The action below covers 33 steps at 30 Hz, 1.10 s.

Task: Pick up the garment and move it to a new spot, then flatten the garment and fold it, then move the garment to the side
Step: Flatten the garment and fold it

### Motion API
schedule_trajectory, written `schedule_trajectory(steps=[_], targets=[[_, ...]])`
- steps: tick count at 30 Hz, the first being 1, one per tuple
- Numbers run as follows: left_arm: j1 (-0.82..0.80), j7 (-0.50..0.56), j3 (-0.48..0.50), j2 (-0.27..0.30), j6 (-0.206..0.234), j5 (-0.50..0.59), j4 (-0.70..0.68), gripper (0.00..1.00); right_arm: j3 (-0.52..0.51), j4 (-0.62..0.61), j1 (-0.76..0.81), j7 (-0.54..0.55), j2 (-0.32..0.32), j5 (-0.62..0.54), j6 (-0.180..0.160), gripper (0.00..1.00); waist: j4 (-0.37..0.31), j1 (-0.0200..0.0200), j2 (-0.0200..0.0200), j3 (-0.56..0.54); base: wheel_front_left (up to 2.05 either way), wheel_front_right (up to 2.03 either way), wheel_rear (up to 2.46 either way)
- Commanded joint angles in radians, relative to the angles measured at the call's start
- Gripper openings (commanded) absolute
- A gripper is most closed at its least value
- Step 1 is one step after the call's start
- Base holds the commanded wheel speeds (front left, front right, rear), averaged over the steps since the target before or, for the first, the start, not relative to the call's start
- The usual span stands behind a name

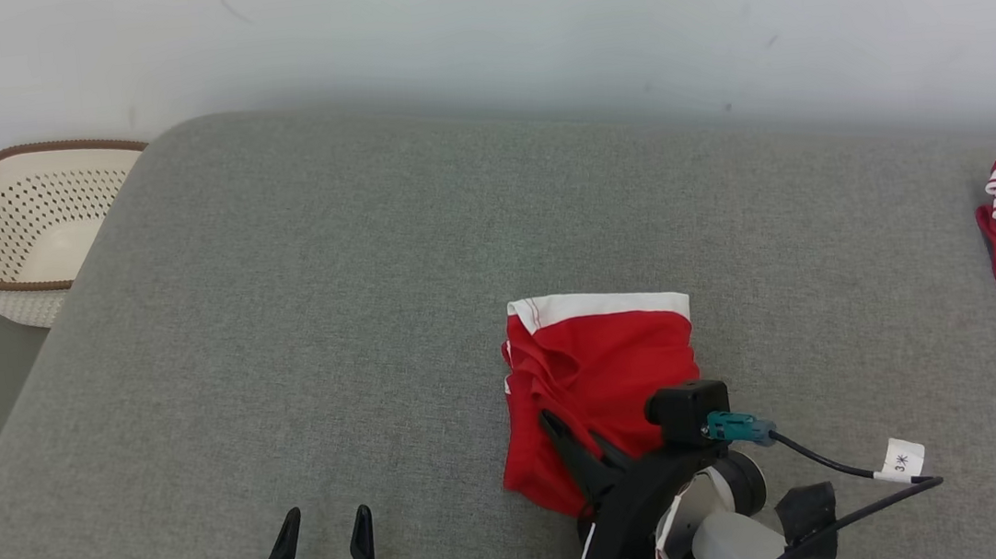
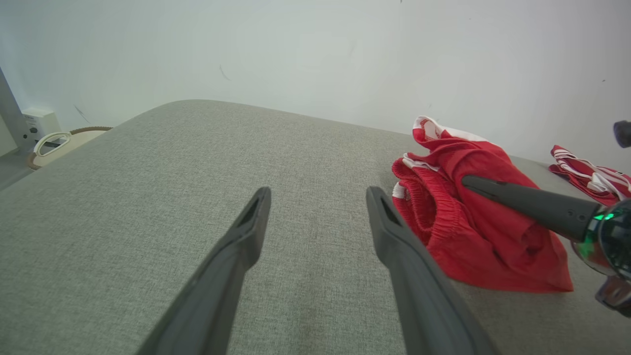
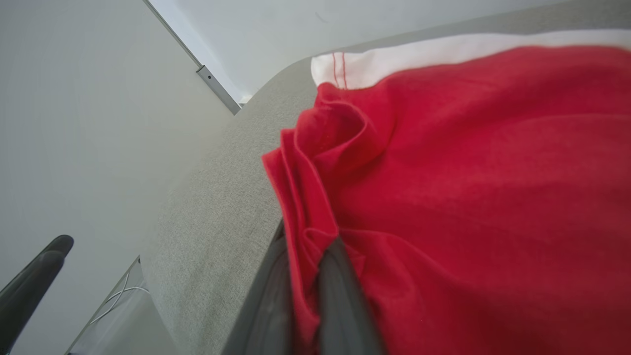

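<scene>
Two dark fingers of my right gripper [image 1: 552, 422] pinch a fold of the crumpled red white-banded fabric garment [image 1: 607, 351], their tips buried in cloth; my left gripper [image 1: 327, 515] hovers spread.

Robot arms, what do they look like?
Each tool has two long, dark, pointed fingers: left tool, right tool. The right wrist is black and pale, carrying a small black camera box, a teal plug and a black cable with a white tag.

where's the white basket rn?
Head view, upper left: the white basket sits just off the far left corner of the grey pad, close to the wall.
</scene>
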Motion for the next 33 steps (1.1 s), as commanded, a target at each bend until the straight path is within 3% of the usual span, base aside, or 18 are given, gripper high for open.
schedule_trajectory(steps=[1,2,3,13,19,24,30,31,32,33], targets=[[-0.006,-0.004,0.000,0.000,-0.002,0.003,0.006,1.00,0.021,0.014,-0.007,-0.006,0.002,0.016,0.000,0.41,0.002,-0.0001,0.0000,-0.008,0.00,0.00,0.00],[-0.003,-0.004,0.002,0.000,-0.001,0.002,0.007,1.00,0.034,0.018,-0.007,-0.009,0.003,0.028,0.000,0.92,0.001,-0.0001,0.0000,-0.013,0.00,0.00,0.00],[0.000,-0.004,0.004,0.000,0.001,0.001,0.008,1.00,0.043,0.022,-0.009,-0.012,0.003,0.035,0.000,1.00,0.000,-0.0001,0.0000,-0.016,0.00,0.00,0.00],[0.035,-0.004,0.032,0.000,0.009,0.000,-0.011,1.00,0.013,-0.062,-0.012,-0.075,0.001,0.010,0.000,1.00,-0.037,-0.0001,0.0000,-0.041,0.00,0.00,0.00],[0.056,-0.004,0.052,0.000,0.009,0.006,-0.024,1.00,-0.157,-0.213,0.068,-0.077,-0.067,-0.107,0.000,1.00,-0.062,-0.0001,0.0000,-0.055,0.00,0.00,0.00],[0.071,-0.004,0.064,0.000,0.008,0.016,-0.031,1.00,-0.320,-0.265,0.146,-0.077,-0.091,-0.222,0.000,1.00,-0.073,-0.0001,0.0000,-0.064,0.00,0.00,0.00],[0.073,-0.004,0.071,0.000,0.008,0.016,-0.040,1.00,-0.418,-0.261,0.207,-0.077,-0.069,-0.335,0.000,1.00,-0.073,-0.0001,0.0000,-0.062,0.00,0.00,0.00],[0.073,-0.004,0.071,0.000,0.008,0.015,-0.040,1.00,-0.419,-0.253,0.211,-0.077,-0.066,-0.343,0.000,0.98,-0.072,-0.0001,0.0000,-0.060,0.00,0.00,0.00],[0.071,-0.004,0.071,0.000,0.006,0.014,-0.041,1.00,-0.420,-0.244,0.209,-0.077,-0.063,-0.352,0.000,0.49,-0.070,-0.0001,0.0000,-0.057,0.00,0.00,0.00],[0.067,-0.004,0.072,0.000,0.004,0.014,-0.041,1.00,-0.414,-0.231,0.203,-0.077,-0.062,-0.365,0.000,0.21,-0.068,-0.0001,0.0000,-0.054,0.00,0.00,0.00]])
